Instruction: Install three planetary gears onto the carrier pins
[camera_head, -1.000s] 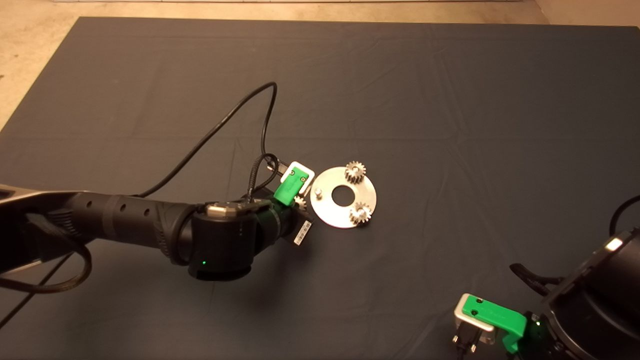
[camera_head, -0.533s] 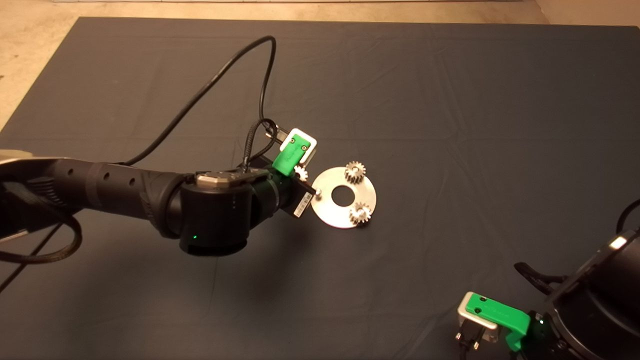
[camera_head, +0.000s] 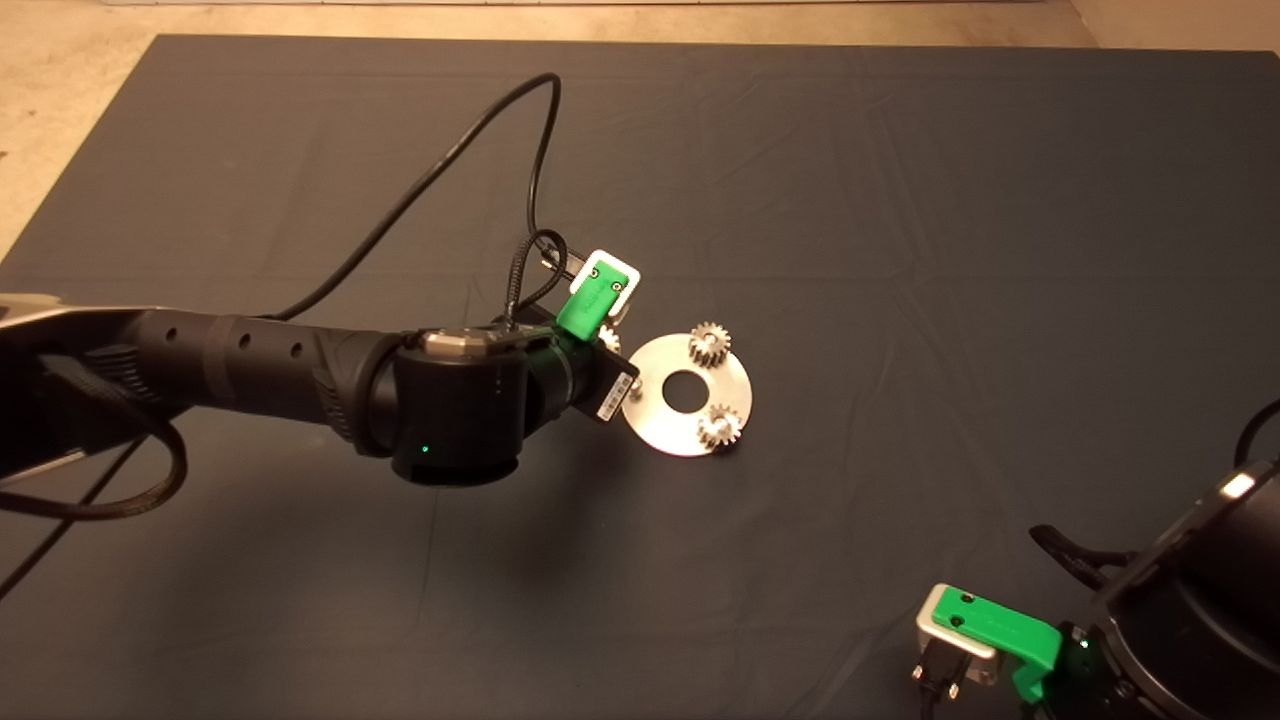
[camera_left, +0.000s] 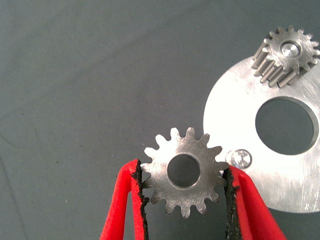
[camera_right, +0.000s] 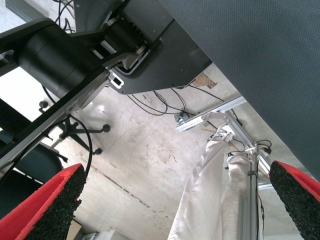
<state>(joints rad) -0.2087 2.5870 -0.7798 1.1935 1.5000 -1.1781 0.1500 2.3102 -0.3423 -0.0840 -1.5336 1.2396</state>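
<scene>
My left gripper (camera_left: 183, 175) is shut on one planetary gear (camera_left: 184, 171), gripping its toothed rim flat between the red fingers (camera_left: 122, 210). The gear hangs above the mat at the rim of the shiny carrier disc (camera_left: 235, 115), its bore just beside the one bare carrier pin (camera_left: 241, 158), not over it. A second gear (camera_left: 286, 50) sits on its pin. In the head view the left gripper (camera_head: 608, 348) is at the left edge of the disc (camera_head: 665, 420), which carries two gears (camera_head: 710, 343) (camera_head: 719, 425).
My right gripper (camera_head: 985, 640) is parked at the lower right edge of the mat, open, with its wrist view (camera_right: 172, 195) looking at the floor. The left arm's black cable (camera_head: 470, 140) loops over the mat behind the arm.
My left gripper has lifted the gear a little higher and shifted it a short way, staying at the disc's left edge. The right arm has barely moved.
</scene>
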